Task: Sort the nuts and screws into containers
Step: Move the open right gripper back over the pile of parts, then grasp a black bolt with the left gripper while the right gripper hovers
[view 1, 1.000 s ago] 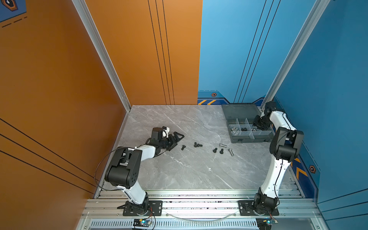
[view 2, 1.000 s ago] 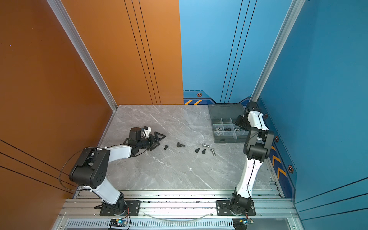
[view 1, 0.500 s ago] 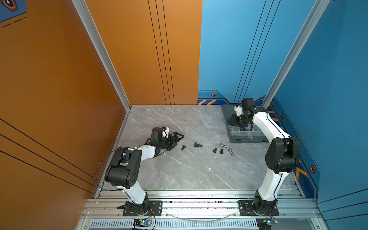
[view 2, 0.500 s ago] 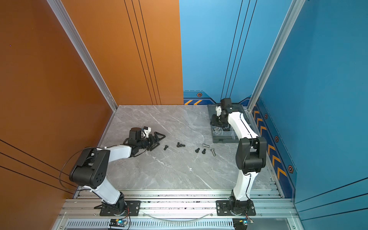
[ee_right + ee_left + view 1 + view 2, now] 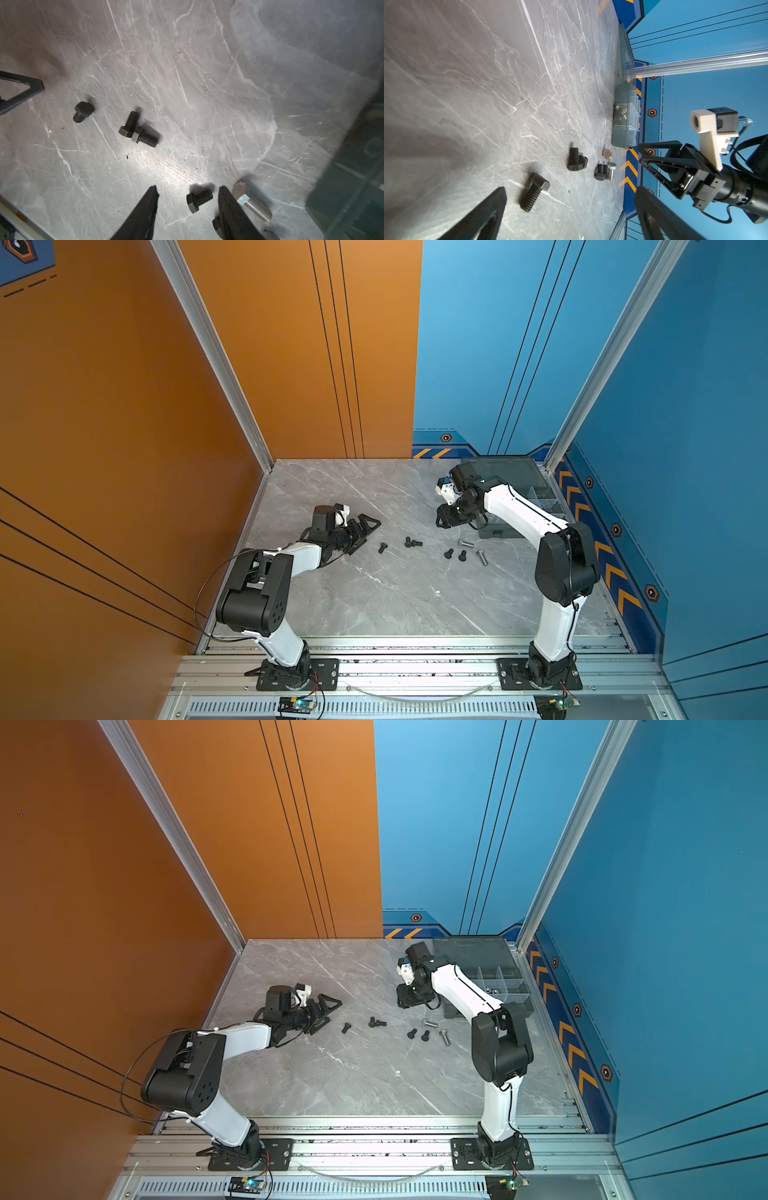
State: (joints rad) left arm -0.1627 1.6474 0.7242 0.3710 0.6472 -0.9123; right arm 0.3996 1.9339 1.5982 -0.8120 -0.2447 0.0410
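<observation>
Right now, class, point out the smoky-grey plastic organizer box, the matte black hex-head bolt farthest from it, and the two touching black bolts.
Smoky-grey plastic organizer box [image 5: 473, 952]: a top view, open lid.
Farthest matte black hex-head bolt [image 5: 534, 194]: left wrist view, threaded shank.
Two touching black bolts [image 5: 136, 133]: right wrist view, both heads.

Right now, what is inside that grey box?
Pale dividers split the grey box into compartments; a few silver pieces show through its wall. The right arm covers part of it, hiding what lies there.
</observation>
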